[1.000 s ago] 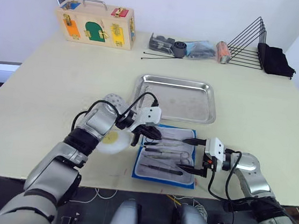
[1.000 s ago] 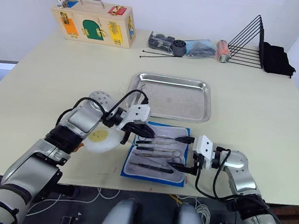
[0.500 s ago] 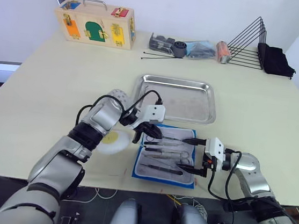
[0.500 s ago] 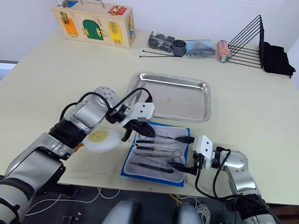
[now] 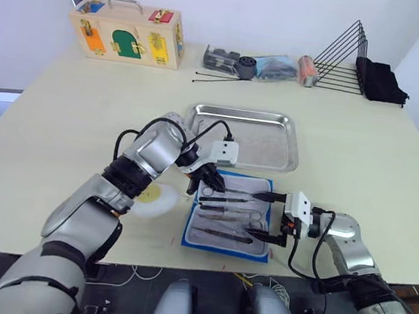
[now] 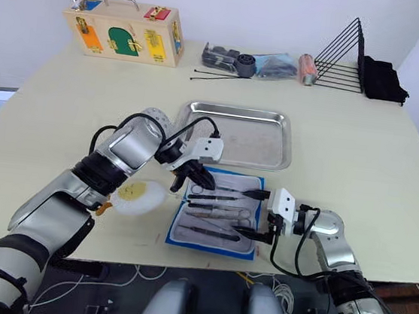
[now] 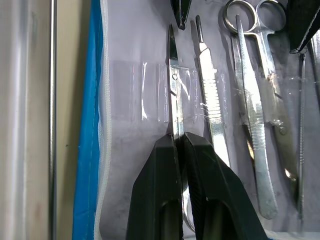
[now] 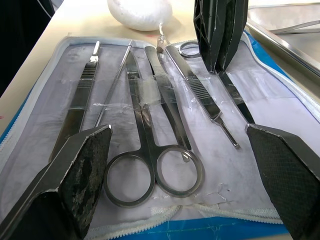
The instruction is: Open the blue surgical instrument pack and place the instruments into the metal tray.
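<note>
Instruments [image 8: 150, 115] lie lengthwise across the opened blue surgical instrument pack [image 5: 190, 230], and my left gripper [image 7: 180, 145], nearest the metal tray [image 5: 290, 143], is pinched on the tray-side one, right gripper [image 8: 180, 165] spread wide, empty.

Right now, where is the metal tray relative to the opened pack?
In the left eye view, the metal tray sits mid-table just beyond the far edge of the blue surgical instrument pack, holding an instrument. The left gripper works between them, over the pack's far edge.
</note>
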You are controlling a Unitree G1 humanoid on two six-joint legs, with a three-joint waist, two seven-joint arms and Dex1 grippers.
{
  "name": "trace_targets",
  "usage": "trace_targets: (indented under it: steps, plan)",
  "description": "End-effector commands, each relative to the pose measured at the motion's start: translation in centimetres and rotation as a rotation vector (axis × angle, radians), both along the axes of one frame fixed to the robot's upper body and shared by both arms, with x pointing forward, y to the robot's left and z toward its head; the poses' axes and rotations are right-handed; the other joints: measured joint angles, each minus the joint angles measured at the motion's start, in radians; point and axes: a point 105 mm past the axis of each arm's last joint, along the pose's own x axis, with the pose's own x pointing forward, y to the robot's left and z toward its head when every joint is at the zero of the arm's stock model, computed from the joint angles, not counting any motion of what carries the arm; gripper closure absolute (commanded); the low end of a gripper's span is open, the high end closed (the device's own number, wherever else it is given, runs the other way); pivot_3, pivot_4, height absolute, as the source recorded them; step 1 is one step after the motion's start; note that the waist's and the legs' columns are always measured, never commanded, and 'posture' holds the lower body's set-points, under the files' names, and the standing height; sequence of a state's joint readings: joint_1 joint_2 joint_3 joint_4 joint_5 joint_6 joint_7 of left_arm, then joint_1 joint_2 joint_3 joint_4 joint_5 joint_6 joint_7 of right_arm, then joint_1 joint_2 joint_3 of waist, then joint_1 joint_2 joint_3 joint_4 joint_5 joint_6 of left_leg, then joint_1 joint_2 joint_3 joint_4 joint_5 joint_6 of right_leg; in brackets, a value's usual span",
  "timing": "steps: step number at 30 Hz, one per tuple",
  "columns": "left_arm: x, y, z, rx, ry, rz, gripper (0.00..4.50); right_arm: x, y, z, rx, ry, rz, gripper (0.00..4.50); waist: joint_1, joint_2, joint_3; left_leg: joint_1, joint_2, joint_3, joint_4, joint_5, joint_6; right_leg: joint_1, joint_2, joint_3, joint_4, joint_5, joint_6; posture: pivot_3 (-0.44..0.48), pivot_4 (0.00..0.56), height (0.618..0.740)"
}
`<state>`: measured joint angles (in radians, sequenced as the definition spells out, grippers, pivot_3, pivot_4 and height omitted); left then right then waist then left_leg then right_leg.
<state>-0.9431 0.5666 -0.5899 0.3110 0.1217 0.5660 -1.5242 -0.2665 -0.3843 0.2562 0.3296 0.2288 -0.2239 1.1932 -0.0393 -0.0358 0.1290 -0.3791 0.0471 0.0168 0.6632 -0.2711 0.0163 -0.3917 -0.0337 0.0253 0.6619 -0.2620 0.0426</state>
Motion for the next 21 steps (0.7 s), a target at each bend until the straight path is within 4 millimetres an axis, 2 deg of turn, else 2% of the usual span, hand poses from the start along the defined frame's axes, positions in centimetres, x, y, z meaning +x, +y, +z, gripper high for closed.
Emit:
trace_targets:
  steps: [1, 12, 21]
  plan:
    - [0.1, 0.0, 1.1, 0.033, -0.028, -0.030, 4.48, -2.0, -0.1, -4.6, -0.105, 0.167, 0.016, 0.00, 0.000, 0.000, 0.000, 0.000, 0.000, 0.000, 0.000, 0.000, 0.000, 0.000, 0.000, 0.000, 0.000, 0.000, 0.000, 0.000, 0.150, 0.740]
    - [0.1, 0.5, 0.6, 0.061, -0.029, -0.024, 4.48, -2.2, -0.1, -4.8, -0.118, 0.176, 0.020, 0.00, -0.001, 0.000, 0.000, 0.000, 0.000, 0.000, 0.000, 0.000, 0.000, 0.000, 0.000, 0.000, 0.000, 0.000, 0.000, 0.000, 0.150, 0.740]
    - [-0.1, 1.0, 0.9, 0.087, -0.023, -0.029, 4.48, -2.3, -0.1, -4.9, -0.126, 0.179, 0.025, 0.00, -0.001, 0.000, 0.000, 0.000, 0.000, 0.000, 0.000, 0.000, 0.000, 0.000, 0.000, 0.000, 0.000, 0.000, 0.000, 0.000, 0.150, 0.740]
